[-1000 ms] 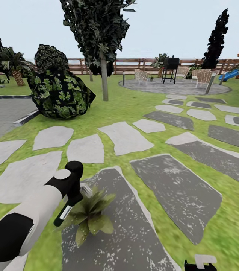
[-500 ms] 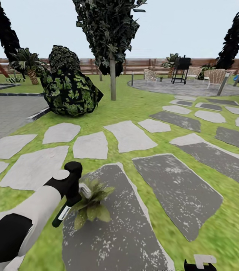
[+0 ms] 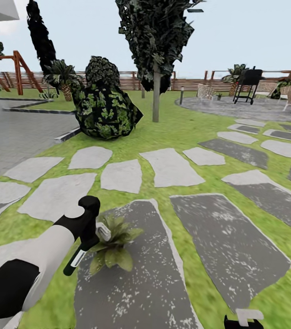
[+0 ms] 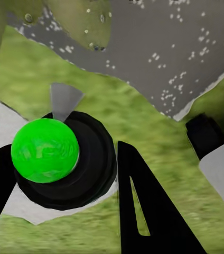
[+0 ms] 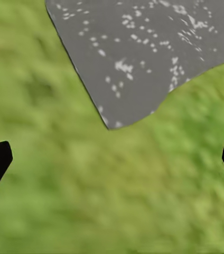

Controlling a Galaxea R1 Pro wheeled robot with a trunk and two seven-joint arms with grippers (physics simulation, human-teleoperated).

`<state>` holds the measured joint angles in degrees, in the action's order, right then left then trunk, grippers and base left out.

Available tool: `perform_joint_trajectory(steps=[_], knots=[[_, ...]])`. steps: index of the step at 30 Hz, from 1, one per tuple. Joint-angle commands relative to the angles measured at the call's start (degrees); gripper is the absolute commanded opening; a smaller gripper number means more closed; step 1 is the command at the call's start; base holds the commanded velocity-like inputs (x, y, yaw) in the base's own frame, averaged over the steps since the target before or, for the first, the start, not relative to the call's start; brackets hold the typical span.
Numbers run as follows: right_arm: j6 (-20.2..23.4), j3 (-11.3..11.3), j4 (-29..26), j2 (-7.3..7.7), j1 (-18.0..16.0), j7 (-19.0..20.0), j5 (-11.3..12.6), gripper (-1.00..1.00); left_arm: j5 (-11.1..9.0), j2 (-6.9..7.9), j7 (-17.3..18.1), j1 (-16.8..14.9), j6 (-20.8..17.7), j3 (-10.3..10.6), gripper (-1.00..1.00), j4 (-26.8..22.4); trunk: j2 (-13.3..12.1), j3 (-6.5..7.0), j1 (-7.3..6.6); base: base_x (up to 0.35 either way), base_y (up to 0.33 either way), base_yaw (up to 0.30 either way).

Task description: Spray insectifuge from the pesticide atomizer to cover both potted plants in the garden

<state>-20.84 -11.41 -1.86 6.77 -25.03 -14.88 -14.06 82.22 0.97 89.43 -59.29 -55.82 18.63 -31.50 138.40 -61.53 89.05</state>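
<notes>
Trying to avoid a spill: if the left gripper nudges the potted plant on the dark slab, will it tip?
Probably not easily: the potted plant sits low and wide on a flat dark slab. Its broad leaves would likely bend first. The pot is hidden beneath them, so weight is unclear.

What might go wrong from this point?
The left hand hangs right beside the plant, touching its leaves or nearly so; a sideways swing may knock the plant over. If it is sprayed from this one side, the far leaves may stay uncovered.
</notes>
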Motion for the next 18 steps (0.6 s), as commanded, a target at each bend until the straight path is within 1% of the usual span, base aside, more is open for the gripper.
perform_joint_trajectory(steps=[1,9,12,18], knots=[[-0.16,-0.46,0.04,0.0,-0.02,-0.15,-0.61,1.0,0.37,0.03,0.57,-0.03,-0.61,0.34,-1.0,-0.05,0.02,-0.05,-0.01,0.002,-0.294,0.111],[-0.16,-0.46,-0.06,0.0,-0.02,-0.1,-0.59,1.0,0.39,0.03,0.57,0.05,-0.74,0.48,-1.0,-0.05,0.02,-0.05,-0.01,0.0,-0.296,0.029],[-0.16,-0.46,-0.03,0.0,-0.02,-0.14,-0.58,1.0,0.39,0.25,0.57,0.12,-0.78,0.52,-1.0,-0.05,0.02,-0.05,-0.01,0.0,-0.3,0.189],[-0.16,-0.46,0.02,0.0,-0.02,-0.15,-0.61,1.0,0.45,0.43,0.57,0.22,-0.78,0.44,-1.0,-0.05,0.02,-0.05,-0.01,-0.053,-0.301,0.268]])
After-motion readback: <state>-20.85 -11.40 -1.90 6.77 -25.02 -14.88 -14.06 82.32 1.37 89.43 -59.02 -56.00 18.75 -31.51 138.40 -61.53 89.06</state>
